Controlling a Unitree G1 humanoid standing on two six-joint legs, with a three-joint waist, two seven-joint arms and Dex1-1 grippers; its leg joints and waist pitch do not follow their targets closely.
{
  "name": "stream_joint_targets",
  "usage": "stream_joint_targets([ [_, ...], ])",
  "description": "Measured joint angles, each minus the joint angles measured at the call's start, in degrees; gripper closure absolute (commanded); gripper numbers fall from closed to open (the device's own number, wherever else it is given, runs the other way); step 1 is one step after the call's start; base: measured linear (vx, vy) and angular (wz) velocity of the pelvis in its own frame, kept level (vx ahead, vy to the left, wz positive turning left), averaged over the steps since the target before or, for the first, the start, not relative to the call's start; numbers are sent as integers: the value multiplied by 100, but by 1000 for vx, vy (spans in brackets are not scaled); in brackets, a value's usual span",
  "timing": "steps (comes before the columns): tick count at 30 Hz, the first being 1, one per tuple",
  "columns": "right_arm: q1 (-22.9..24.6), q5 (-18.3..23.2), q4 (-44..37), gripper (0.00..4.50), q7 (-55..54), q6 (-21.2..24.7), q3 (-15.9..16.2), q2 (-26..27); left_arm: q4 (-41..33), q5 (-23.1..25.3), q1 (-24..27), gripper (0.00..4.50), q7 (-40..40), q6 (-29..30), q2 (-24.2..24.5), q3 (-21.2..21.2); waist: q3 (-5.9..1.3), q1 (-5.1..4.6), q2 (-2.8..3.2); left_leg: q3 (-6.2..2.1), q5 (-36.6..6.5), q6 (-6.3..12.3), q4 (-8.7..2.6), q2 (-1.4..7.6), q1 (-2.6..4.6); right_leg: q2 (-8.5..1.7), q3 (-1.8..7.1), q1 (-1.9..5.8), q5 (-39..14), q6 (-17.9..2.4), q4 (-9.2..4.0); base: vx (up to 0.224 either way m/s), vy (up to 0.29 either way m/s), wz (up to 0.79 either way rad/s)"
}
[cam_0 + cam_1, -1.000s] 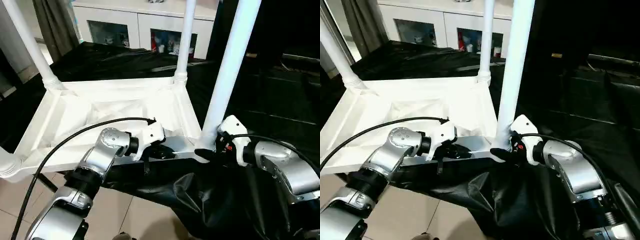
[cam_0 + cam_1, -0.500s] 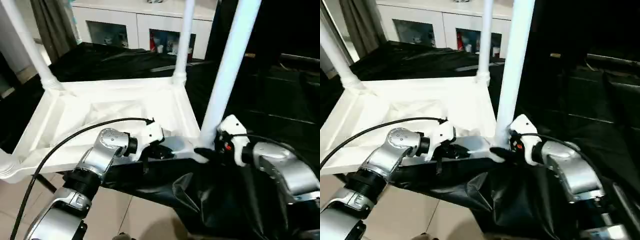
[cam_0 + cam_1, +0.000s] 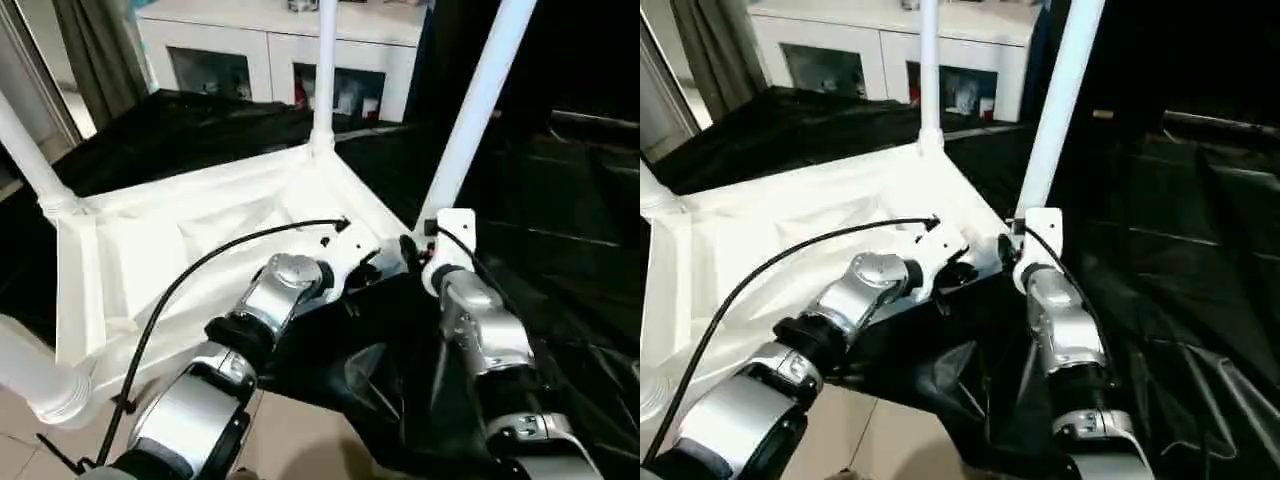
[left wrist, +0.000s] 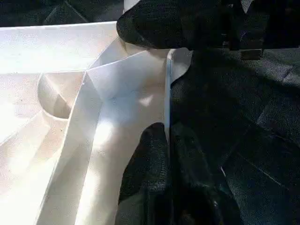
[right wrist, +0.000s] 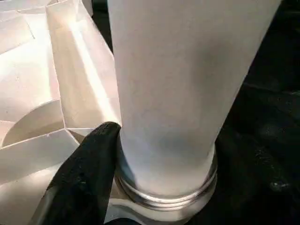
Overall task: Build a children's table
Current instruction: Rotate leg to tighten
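Lying upside down on the black-draped bench [image 3: 560, 300], the tabletop [image 3: 170, 250] had its legs standing up, so assembly looked nearly done. The left claw [image 4: 166, 136] pinched the rim shut; the right claw [image 3: 412, 250] gripped the near-corner leg [image 3: 470, 120], which probably still needed screwing home.

Item count at the work area.
You have one tabletop [image 3: 180, 240] lying underside up, with four legs in view: at 12 o'clock [image 3: 325, 70], 2 o'clock [image 3: 478, 100], 9 o'clock [image 3: 25, 150] and 7 o'clock [image 3: 30, 375]. Two grippers are present: left [image 3: 372, 268], right [image 3: 412, 250]. One cabinet [image 3: 260, 45] stands behind.
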Motion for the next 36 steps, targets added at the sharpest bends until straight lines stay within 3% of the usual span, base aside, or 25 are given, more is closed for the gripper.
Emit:
stream_joint_targets([
  [5,-1,0,125,121,28,-251,-6,20,170,1,-49,450,-1,-197,17,2,-1,1,4,1,0,0,-12,0,5,0,-5,-1,1,0,5,0,0,0],
  [8,2,0,118,81,257,-318,55,7,211,1,-69,450,8,-265,80,45,1,-16,7,0,0,0,-17,1,-1,1,-6,-9,2,0,5,0,0,0],
  [14,200,10,-368,33,1157,-104,351,-499,131,-34,-54,450,-284,-353,245,81,4,-5,11,3,1,0,-31,2,-16,3,-6,-34,8,-6,14,0,0,0],
  [17,400,119,-1017,3,2014,176,637,-1126,-38,-77,63,450,-602,-469,450,77,3,19,20,7,3,4,-30,3,-28,3,-3,-49,17,-22,19,0,0,0],
  [23,685,536,-1923,3,3512,672,776,-2205,-615,-233,445,450,-1708,-648,924,59,0,81,27,13,26,42,-27,4,-32,2,5,-53,6,-17,18,0,0,0],
  [29,732,581,-2196,3,4232,799,962,-2693,-1271,-365,816,450,-2450,-683,1172,-146,1,169,29,22,12,19,-28,4,-32,-4,10,-48,6,-17,19,0,0,0],
  [35,843,662,-2271,3,4604,901,1147,-2775,-1436,-404,908,450,-2634,-673,1243,-169,3,149,26,23,12,19,-26,4,-33,-4,13,-46,-9,10,20,0,0,0],
  [36,843,674,-2273,20,4625,918,1153,-2782,-1449,-405,916,450,-2644,-664,1248,-168,3,151,25,23,12,19,-26,4,-33,-4,13,-46,-9,10,19,0,0,0],
])
